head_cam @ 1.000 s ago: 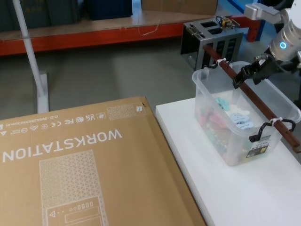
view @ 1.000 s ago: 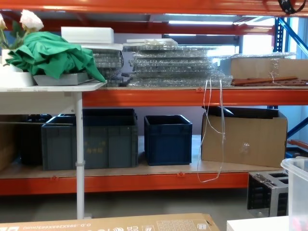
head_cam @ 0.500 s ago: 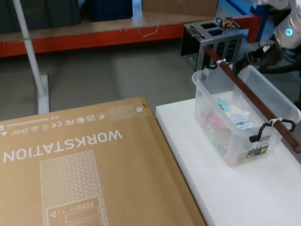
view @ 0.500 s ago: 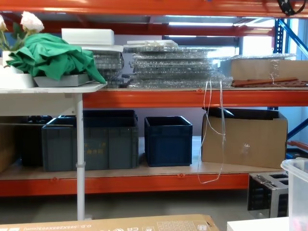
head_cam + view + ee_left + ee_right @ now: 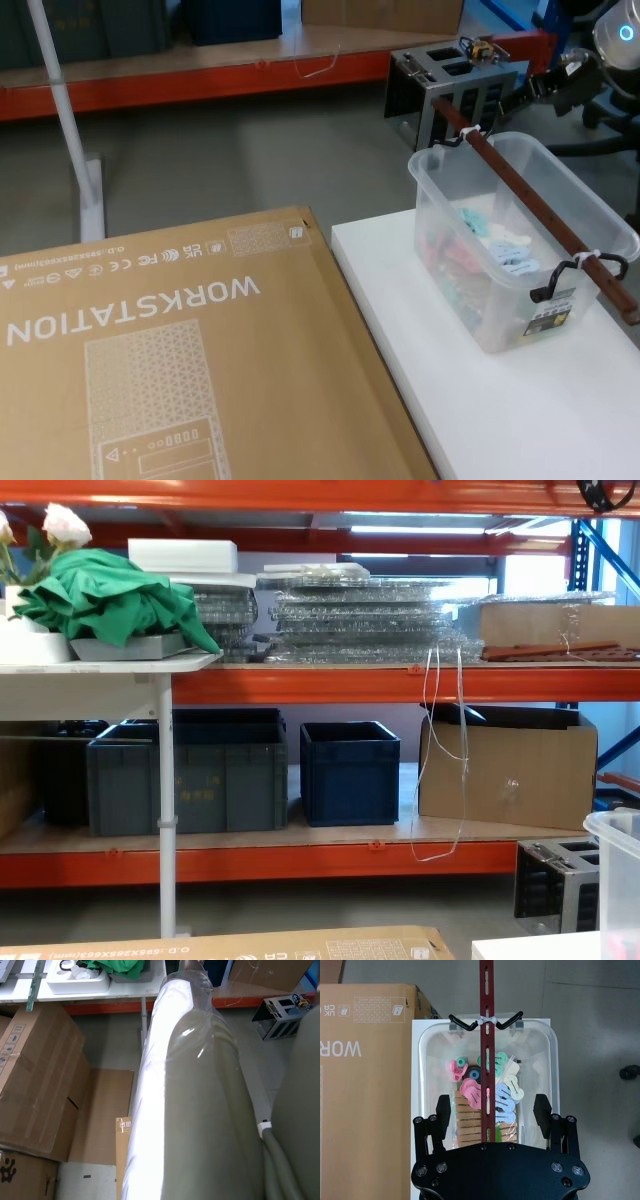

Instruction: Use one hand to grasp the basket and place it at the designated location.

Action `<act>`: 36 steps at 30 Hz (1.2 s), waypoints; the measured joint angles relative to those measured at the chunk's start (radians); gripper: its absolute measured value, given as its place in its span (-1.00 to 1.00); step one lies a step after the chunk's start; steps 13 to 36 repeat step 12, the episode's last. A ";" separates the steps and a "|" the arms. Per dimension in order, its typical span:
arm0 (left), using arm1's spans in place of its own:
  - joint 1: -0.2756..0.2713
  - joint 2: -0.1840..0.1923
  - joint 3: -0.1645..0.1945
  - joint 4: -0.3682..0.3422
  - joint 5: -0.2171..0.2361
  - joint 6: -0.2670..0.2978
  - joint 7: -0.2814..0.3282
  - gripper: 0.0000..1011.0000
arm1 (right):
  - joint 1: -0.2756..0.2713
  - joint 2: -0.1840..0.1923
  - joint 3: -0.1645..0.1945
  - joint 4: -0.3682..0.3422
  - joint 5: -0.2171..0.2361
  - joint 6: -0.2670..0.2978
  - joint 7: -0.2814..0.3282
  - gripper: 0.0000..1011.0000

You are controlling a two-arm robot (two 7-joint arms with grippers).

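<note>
On my left sat the big cardboard box printed WORKSTATION, its right edge butted against the white counter. On that counter, toward its far right part, stood the basket, upright, clear-walled, with coloured clips and wooden pegs inside. Its reddish-brown bar handle ran lengthwise over the rim, tied on with white ties at both ends next to black hooks. Beyond the basket, on the floor, a grey metal rack stood close to the tub's far end.

My right end effector was up at the far right, above and beyond the basket, touching nothing. From the right wrist view the right end effector had its fingers spread wide, one on each side of the handle line, well clear above it, nothing pinched.

For the left end effector I cannot tell; the left wrist view gave me a pale arm casing over floor and boxes.
</note>
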 joint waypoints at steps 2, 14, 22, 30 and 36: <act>0.000 0.000 0.000 0.000 0.000 0.000 0.000 -1.00 | 0.000 0.000 0.000 0.000 0.000 0.000 0.000 0.98; 0.000 0.000 0.000 0.000 0.000 0.000 0.000 -1.00 | -0.001 0.002 0.000 -0.002 0.000 0.000 0.000 0.98; 0.000 0.000 0.000 0.000 0.000 0.000 0.000 -1.00 | -0.001 0.002 0.000 -0.002 0.000 0.000 0.000 0.98; 0.000 0.000 0.000 0.000 0.000 0.000 0.000 -1.00 | -0.001 0.002 0.000 -0.002 0.000 0.000 0.000 0.98; 0.000 0.000 0.000 0.000 0.000 0.000 0.000 -1.00 | -0.001 0.002 0.000 -0.002 0.000 0.000 0.000 0.98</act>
